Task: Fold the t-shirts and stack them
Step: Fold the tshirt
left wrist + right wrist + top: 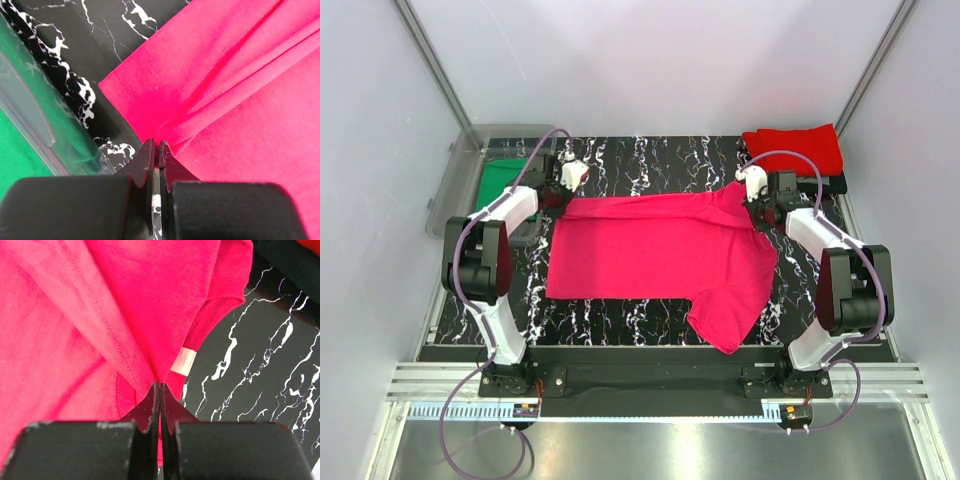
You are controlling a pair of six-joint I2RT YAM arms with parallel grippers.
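Pink shirt (660, 255) lies spread across the tabletop (650, 160), hem to the left and collar to the right, with one sleeve trailing toward the near edge. Left claw (156, 145) is clamped on the far hem corner; right claw (160, 386) is clamped on bunched cloth at the collar, just beside the label (183, 361). Creases run from each pinch.

Red shirt (795, 148) sits folded at the far right corner; green shirt (498, 182) lies in the bin (450, 190) at far left.

Likely hazards: each claw appears to hold only a narrow bite of fabric, so a strong pull apart could slip a corner free. The collar grip seems to take several layers — the fold may come out skewed. The left claw works near the bin wall and could knock it. The trailing sleeve could drag or tuck under.

Writing: the label shows plain white — no brand or text can be read anywhere.
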